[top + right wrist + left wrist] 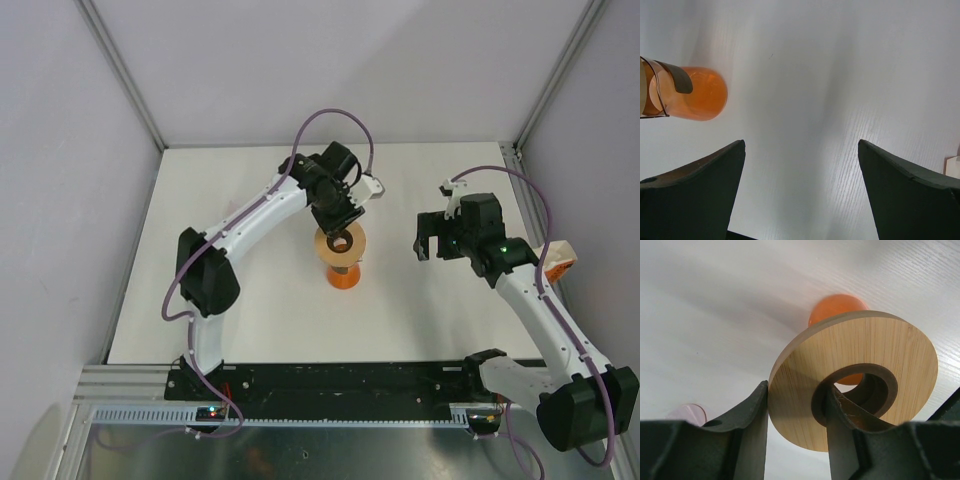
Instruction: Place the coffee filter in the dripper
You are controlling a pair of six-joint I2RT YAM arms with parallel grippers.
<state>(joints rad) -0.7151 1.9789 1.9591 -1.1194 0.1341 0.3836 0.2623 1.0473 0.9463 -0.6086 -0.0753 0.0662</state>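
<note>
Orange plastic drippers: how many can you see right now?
1. The translucent orange plastic dripper stands mid-table, beneath the round bamboo ring gripped by the left gripper. The arms may hide more.

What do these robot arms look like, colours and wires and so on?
Both the left arm and right arm have white links with bulky black joints, and a purple cable loops along each. The left gripper and right gripper are black, with two broad, dark, tapering fingers. A small green light glows on the right wrist.
</note>
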